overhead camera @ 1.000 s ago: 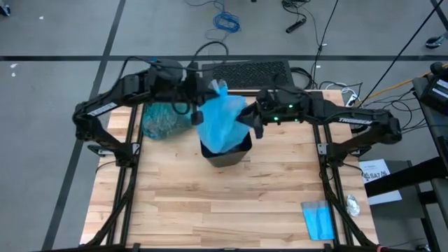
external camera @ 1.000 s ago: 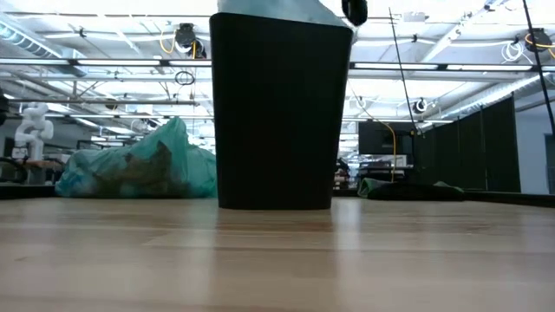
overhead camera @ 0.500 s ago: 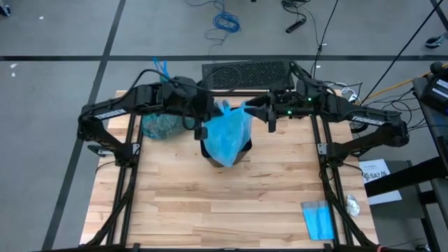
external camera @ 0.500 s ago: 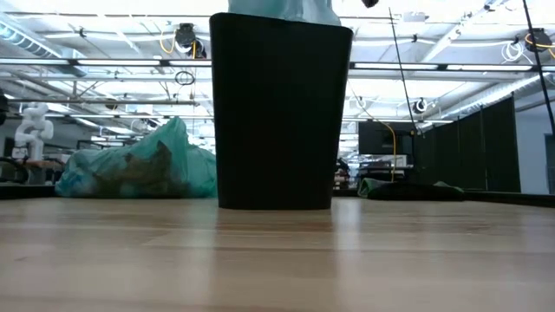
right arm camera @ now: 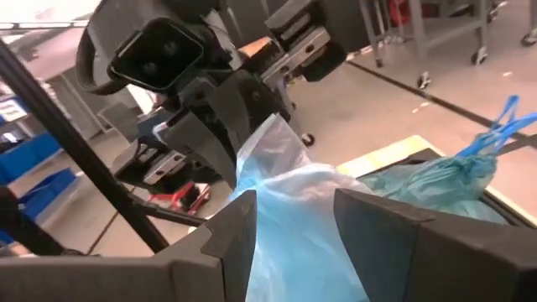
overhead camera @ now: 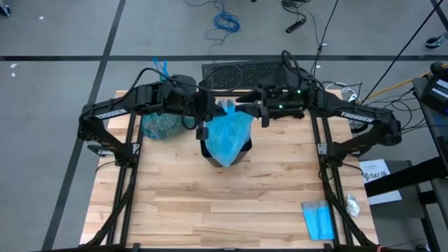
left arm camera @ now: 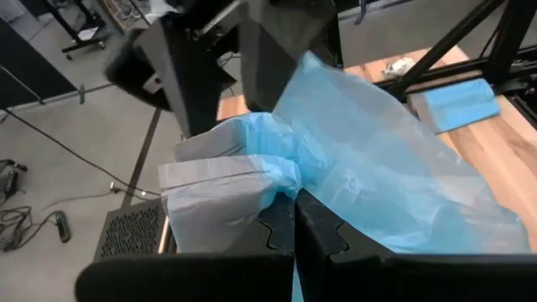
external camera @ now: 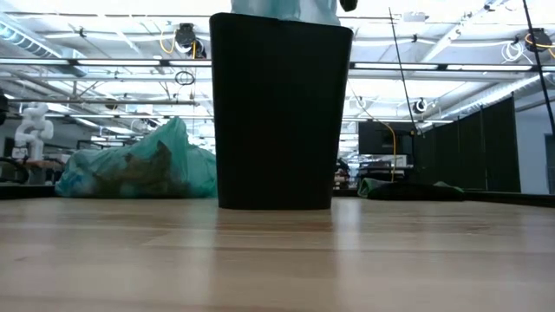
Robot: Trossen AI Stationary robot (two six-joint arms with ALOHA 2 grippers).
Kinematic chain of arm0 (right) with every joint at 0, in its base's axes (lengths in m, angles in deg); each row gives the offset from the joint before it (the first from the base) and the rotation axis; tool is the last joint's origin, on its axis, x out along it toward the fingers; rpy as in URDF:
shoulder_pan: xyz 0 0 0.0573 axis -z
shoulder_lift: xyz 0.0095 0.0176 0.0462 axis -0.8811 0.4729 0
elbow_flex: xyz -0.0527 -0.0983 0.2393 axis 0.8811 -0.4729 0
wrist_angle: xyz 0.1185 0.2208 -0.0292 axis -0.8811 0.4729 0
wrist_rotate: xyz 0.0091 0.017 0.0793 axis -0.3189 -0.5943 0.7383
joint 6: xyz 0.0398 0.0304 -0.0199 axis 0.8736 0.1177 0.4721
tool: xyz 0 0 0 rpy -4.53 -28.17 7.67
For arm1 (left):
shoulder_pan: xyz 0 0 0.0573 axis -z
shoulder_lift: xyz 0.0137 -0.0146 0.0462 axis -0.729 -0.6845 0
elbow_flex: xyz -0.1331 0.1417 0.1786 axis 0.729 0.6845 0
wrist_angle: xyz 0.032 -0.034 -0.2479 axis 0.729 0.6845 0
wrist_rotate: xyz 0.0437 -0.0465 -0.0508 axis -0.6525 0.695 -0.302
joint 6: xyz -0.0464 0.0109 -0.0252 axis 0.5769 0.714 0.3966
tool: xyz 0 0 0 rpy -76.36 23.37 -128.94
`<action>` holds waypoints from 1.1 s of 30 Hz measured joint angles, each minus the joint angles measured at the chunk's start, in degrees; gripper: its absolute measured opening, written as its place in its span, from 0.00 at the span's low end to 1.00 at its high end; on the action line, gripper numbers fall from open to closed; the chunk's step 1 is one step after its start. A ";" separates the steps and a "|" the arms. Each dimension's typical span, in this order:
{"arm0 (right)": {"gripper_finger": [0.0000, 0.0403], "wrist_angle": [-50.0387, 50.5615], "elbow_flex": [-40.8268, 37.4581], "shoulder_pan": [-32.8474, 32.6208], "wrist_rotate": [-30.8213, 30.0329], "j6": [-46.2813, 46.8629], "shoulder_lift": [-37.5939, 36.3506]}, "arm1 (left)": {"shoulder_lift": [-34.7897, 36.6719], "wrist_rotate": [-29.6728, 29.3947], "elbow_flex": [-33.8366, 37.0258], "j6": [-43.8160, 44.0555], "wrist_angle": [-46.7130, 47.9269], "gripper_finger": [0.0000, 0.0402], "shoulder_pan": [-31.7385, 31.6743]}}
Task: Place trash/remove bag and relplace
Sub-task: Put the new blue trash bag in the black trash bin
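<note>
Your dark teal-green bag (overhead camera: 162, 123), crinkled, tied at the top and bulging with trash (external camera: 156, 166) seen as brownish scraps through the plastic, lies on the far left of the worktop (overhead camera: 231, 196), just left of the black bin (overhead camera: 225, 155). It sits under your left arm, apart from both hands.

Above the bin, a paler sky-blue bag (overhead camera: 227, 133) hangs crumpled between them. Your left hand (overhead camera: 204, 115) is clenched on the blue bag's top edge at its left. Your right hand (overhead camera: 253, 110) stands spread at the bag's right, the plastic rising between its fingers (right arm camera: 231, 231) without a grip.

Since half a second ago, your right hand has shifted slightly left, toward the bag's top; the teal bag and the bin have not moved.
</note>
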 joint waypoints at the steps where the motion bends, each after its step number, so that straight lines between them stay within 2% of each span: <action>1: 0.39 -0.07 0.51 0.05 0.86 0.06 0.44 | 0.00 0.01 0.00 -0.07 0.04 0.00 -0.06; 14: 0.37 1.15 3.40 0.65 1.65 1.26 4.23 | -1.35 0.07 -0.09 -1.14 -0.20 0.00 -0.35; 17: 0.29 2.13 3.40 1.01 2.44 2.32 4.59 | -1.57 0.07 -0.07 -1.12 0.07 0.00 -0.35; 21: 0.05 2.61 3.40 1.06 2.41 1.03 4.42 | -1.46 -0.89 -0.07 -1.14 -0.04 0.00 -0.33; 26: 0.01 3.12 3.35 1.61 2.18 0.59 1.92 | -0.41 -2.86 -0.07 -1.16 0.75 0.00 -0.35; 33: 0.00 5.84 3.35 2.24 0.62 -0.43 -4.53 | 2.52 -4.43 -0.46 -1.13 5.40 0.00 -0.55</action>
